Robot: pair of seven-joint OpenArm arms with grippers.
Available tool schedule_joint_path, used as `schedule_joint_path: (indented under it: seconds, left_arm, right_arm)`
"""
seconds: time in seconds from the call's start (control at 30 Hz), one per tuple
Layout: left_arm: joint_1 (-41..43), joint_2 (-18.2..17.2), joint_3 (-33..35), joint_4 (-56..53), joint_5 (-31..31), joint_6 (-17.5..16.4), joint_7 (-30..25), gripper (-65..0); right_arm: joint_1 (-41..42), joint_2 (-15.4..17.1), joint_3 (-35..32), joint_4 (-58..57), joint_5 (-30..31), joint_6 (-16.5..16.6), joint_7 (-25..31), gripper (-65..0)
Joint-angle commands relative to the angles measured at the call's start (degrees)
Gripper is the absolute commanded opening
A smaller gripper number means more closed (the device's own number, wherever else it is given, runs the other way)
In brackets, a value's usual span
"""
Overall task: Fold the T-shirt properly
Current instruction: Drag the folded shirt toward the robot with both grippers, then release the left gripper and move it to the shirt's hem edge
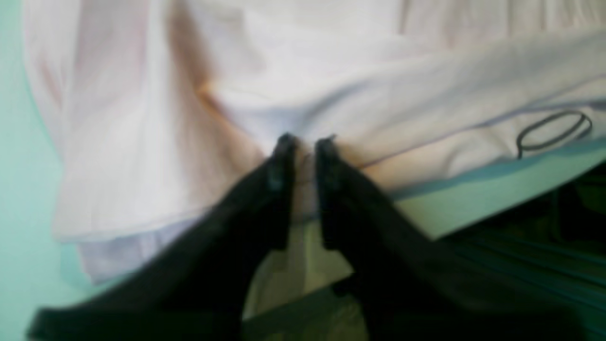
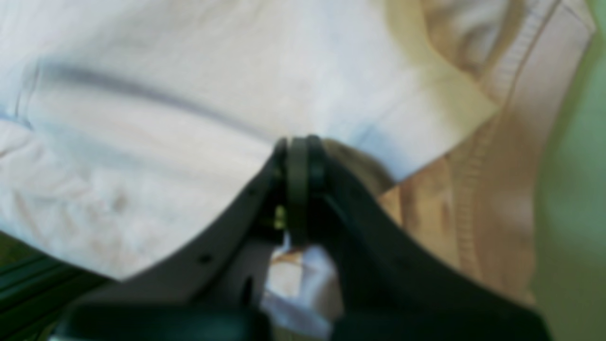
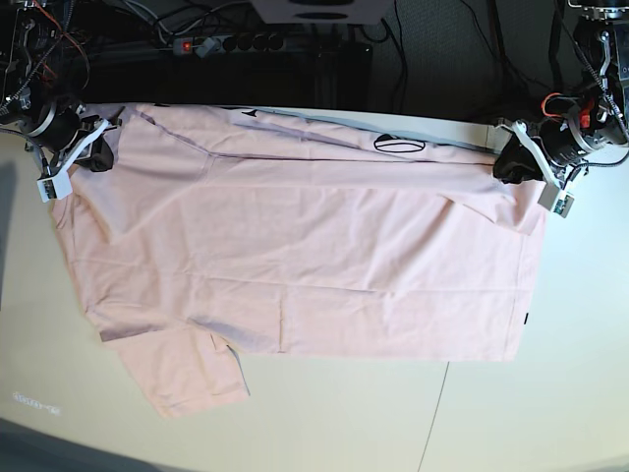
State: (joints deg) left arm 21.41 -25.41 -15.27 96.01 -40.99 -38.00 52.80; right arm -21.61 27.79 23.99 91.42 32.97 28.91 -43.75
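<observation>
Left wrist cam first: I'm looking at the left gripper [image 1: 305,142] with its jaws sitting slightly apart, a sliver of pale pink cloth showing in the gap. The picture's too blurry for me to say whether it's actually pinching that cloth or just hanging over it. This view is also giving me the folded top edge of the T-shirt [image 1: 303,85] right at the desk [image 1: 473,203] edge, plus a black printed oval [image 1: 554,132] off to the right on the fabric.

Right wrist cam: the right gripper [image 2: 298,142] is clamped tight, pads pressed together, with pink fabric bunching up right behind them, so it's gripping the shirt. Only here am I seeing the ribbed stitched hem running down the right side.

Base cam is showing what neither wrist view does: the whole shirt lying spread across the pale desk, plain side up, folded over along the far edge, one short sleeve [image 3: 187,379] sticking out at the near left. The right gripper [image 3: 96,152] is sitting at the far left corner, the left gripper [image 3: 513,165] at the far right corner. A power strip [image 3: 231,43] is lying beyond the desk.
</observation>
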Motion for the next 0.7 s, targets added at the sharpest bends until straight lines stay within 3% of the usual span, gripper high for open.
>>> schedule_joint_path:
  seconds: [0.0, 0.23, 0.33, 0.4, 0.5, 0.67]
  left_arm:
    - [-0.35, -1.14, -2.38, 2.4, -1.27, -0.85, -1.11, -46.4]
    - [-4.09, -5.49, -10.36, 7.8, -6.99, -1.27, -1.66, -44.7]
    - [-7.54, -8.48, -9.79, 7.45, -5.88, -0.81, -4.17, -33.2]
    - [-10.47, -10.38, -8.46, 6.08, -4.17, 0.35, -5.97, -28.5]
    - [-16.24, -12.28, -4.68, 0.76, -3.72, 0.28, -7.17, -28.4]
    - [-29.49, -12.76, 5.81, -14.8, -3.72, 0.28, -8.59, -24.0]
  right_arm:
    - [0.0, 1.25, 0.66, 0.52, -0.37, 1.95, 0.44, -65.0]
    - [0.0, 1.25, 0.66, 0.5, -0.39, 1.95, 0.44, -65.0]
    - [-0.02, 1.22, 0.66, 0.5, -0.39, 1.95, 0.39, -65.0]
    - [-0.02, 1.22, 0.63, 0.5, -0.39, 1.95, 0.39, -65.0]
    - [-0.02, 1.22, 0.63, 0.5, -0.44, 1.95, 0.37, -65.0]
    - [-0.02, 1.22, 0.63, 0.44, -0.61, 1.95, 0.37, -65.0]
